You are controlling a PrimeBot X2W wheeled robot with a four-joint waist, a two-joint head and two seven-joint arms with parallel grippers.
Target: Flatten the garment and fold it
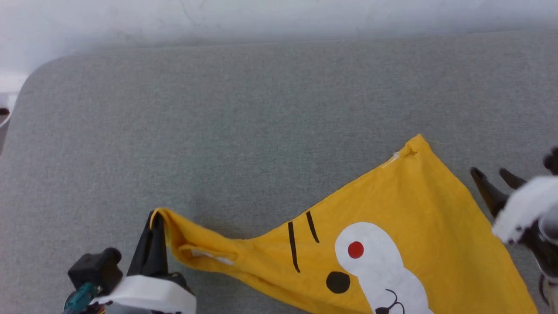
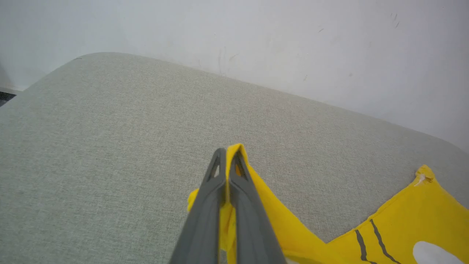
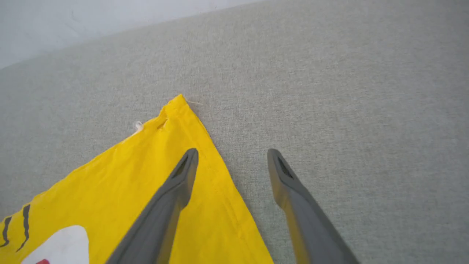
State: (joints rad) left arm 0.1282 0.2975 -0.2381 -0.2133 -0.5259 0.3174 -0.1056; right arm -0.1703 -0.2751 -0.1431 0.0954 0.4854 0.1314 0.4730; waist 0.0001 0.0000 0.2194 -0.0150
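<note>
Yellow T-shirt (image 1: 392, 218), creased, on grey fabric surface (image 1: 218, 109). Left gripper (image 1: 154, 216) clamps one corner; right gripper (image 1: 490, 172) gapes empty astride the side edge. Best pulled taut, low, before folding.

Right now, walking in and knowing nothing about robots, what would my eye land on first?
First, the bright yellow T-shirt with its cartoon face, lying on the grey table toward the lower right of the head view. Next, the left hand at the lower left, shut on a bunched corner of the shirt. The right hand stands open at the shirt's right edge, holding nothing.
</note>
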